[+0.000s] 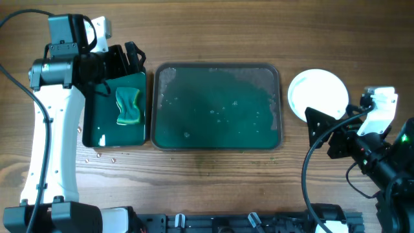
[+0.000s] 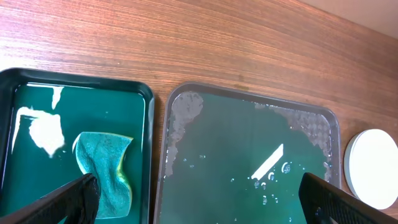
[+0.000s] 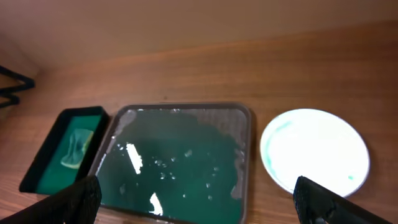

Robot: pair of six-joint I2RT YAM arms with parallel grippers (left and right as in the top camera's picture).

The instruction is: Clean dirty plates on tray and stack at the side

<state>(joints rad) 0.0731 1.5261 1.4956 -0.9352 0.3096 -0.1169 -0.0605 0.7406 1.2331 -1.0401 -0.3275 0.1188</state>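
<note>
I judge stacking done: round white plates [image 1: 315, 92] by the bench's right edge, large dark green tray [image 1: 217, 107] plateless. Left claw [image 2: 199, 196] and right claw [image 3: 196, 196] gape wide, empty; I'd retract.

Big green tray [image 1: 194, 97] sits mid-bench [image 1: 213, 188], wet with water drops and a cloudy film along its far edge. Just left of it, a smaller black-rimmed tray [image 1: 103, 123] holds a green-and-yellow sponge [image 1: 129, 107]. White plates [image 1: 317, 90] sit off to its right, with the right tool [image 1: 320, 133] at their near edge.
</note>
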